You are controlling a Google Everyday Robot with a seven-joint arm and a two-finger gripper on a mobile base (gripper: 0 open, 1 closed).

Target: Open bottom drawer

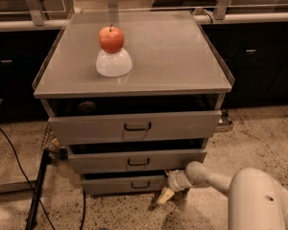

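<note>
The bottom drawer (127,182) is the shortest, narrowest grey front at the foot of the cabinet, with a small dark loop handle (140,184). It stands slightly pulled out, with a dark gap above it. My gripper (164,196) hangs low at the drawer's right end, just above the floor, to the right of the handle and apart from it. My white arm (216,178) reaches in from the lower right.
Two taller grey drawers, middle (137,160) and top (134,126), are partly open above. A red apple (111,38) sits on an upturned white bowl (114,63) on the cabinet top (182,56). Black cables (19,169) and a stand lie on the floor at left.
</note>
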